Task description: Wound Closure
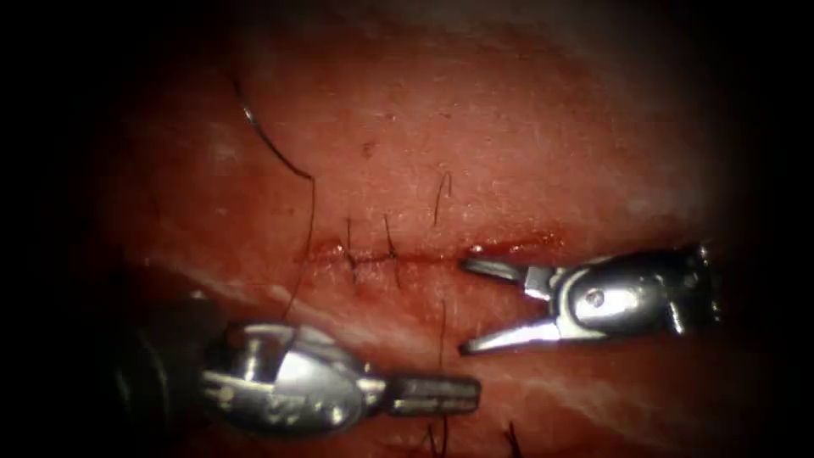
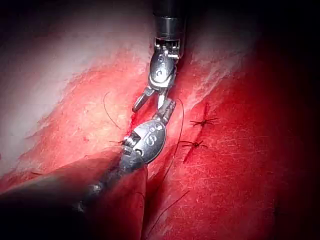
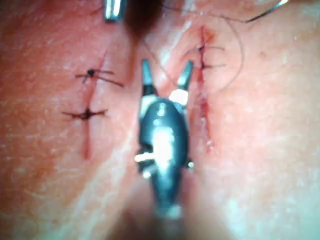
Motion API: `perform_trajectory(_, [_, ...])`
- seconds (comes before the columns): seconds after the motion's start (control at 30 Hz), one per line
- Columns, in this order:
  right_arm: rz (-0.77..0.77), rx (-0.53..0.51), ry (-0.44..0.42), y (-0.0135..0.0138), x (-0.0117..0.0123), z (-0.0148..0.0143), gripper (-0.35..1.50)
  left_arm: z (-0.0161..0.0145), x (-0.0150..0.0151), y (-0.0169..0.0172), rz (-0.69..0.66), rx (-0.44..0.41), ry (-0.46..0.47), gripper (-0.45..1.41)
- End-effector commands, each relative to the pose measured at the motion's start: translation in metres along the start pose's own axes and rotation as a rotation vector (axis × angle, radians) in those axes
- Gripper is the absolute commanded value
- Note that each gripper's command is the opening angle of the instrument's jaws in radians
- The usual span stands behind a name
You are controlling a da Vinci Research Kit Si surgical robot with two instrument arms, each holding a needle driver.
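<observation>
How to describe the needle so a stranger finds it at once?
Start at the cut in the tissue, with two stitches. Above and left of them the needle lies on the surface, unheld: the left end effector is shut on the thread, the right end effector open and empty. Unlike the thin thread, it is a thicker, glinting arc.

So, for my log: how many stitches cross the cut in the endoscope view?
2: first stitch and second stitch just right of it, on the cut's left part. Right tool open, empty; left tool shut by the thread; needle lies on tissue.
</observation>
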Motion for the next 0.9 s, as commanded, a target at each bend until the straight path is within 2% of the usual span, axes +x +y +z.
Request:
perform_trajectory(0.03, [-0.009, 0.020, 0.001, -0.0013, -0.0004, 0.0017, 1.05, 0.0008, -0.0006, 0.0006, 0.004, -0.015, 0.000, -0.45])
perform_trajectory(0.27, [-0.054, 0.085, -0.024, -0.0021, -0.0006, 0.0027, 1.03, 0.0011, -0.0012, 0.0006, 0.013, -0.031, -0.005, -0.45])
perform_trajectory(0.67, [-0.069, 0.091, -0.024, -0.0026, -0.0003, 0.0027, 0.94, 0.0015, -0.0017, 0.0004, 0.014, -0.028, -0.027, -0.45])
perform_trajectory(0.9, [-0.066, 0.098, -0.020, -0.0027, 0.0001, 0.0022, 0.98, 0.0012, -0.0017, 0.0010, 0.018, -0.038, -0.045, -0.45])
